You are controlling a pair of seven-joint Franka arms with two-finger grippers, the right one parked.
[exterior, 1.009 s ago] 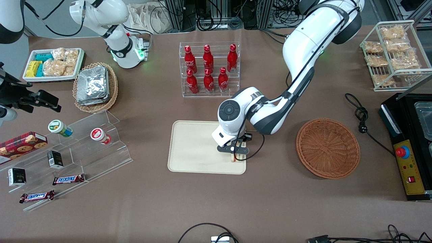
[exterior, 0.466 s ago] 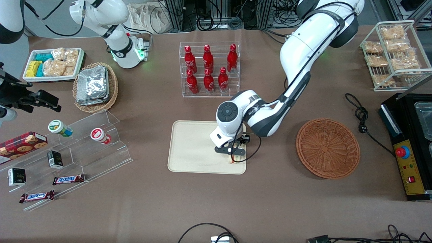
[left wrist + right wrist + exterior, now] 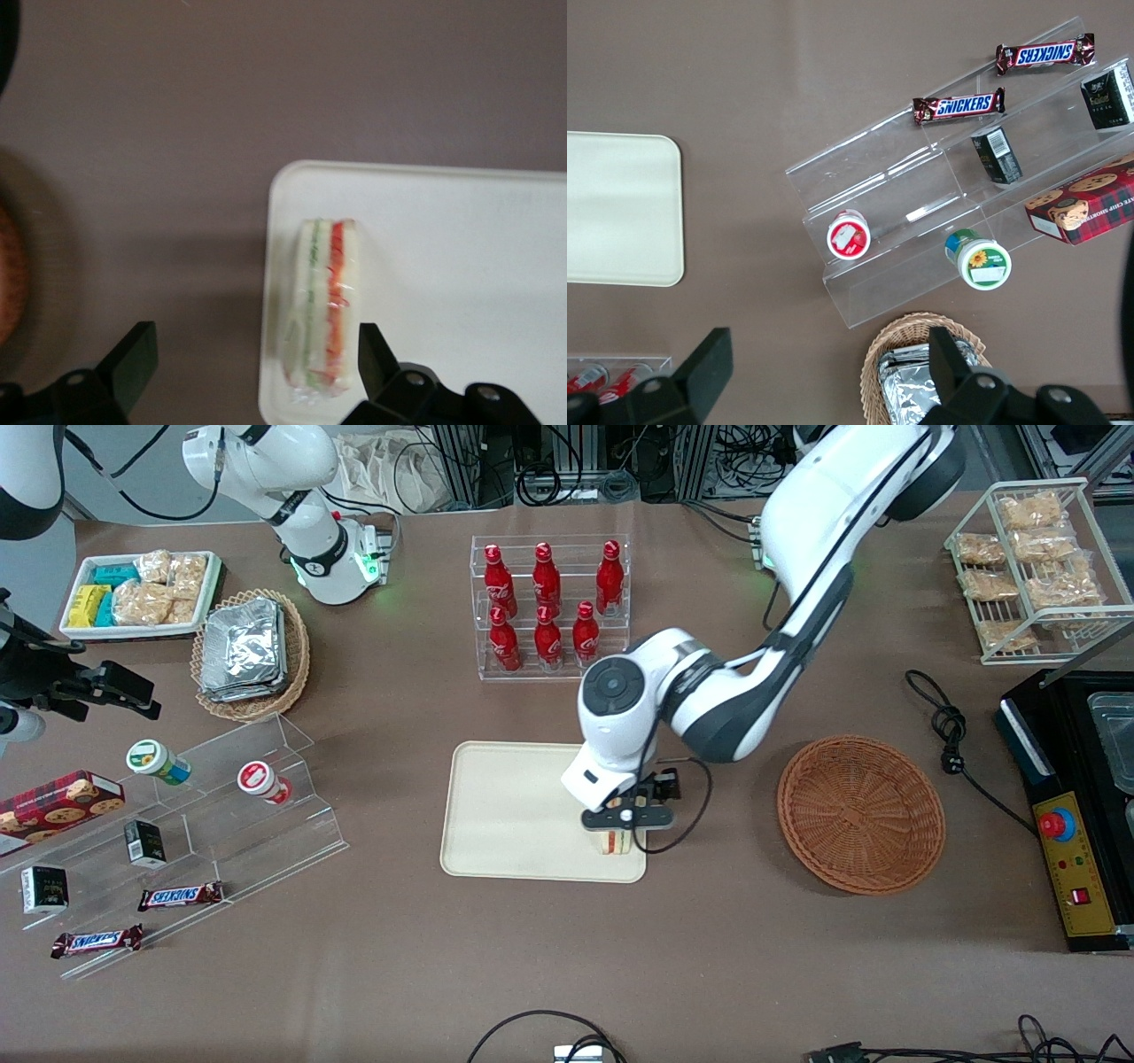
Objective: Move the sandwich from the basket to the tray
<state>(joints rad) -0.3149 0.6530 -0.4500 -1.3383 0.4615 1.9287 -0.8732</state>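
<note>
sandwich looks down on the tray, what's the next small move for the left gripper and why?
Probably a straight lift clear. The sandwich lies on the tray near its edge, and the gripper hovers above it, fingers open and apart from the bread. The basket is empty, so nothing is left to carry.

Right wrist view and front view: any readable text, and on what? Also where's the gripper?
"SNICKERS": on each of the two chocolate bars on the clear acrylic stand.
Red bottles, cookie box, round cups: print too small to read.
The gripper hangs open above the sandwich on the tray.
</note>
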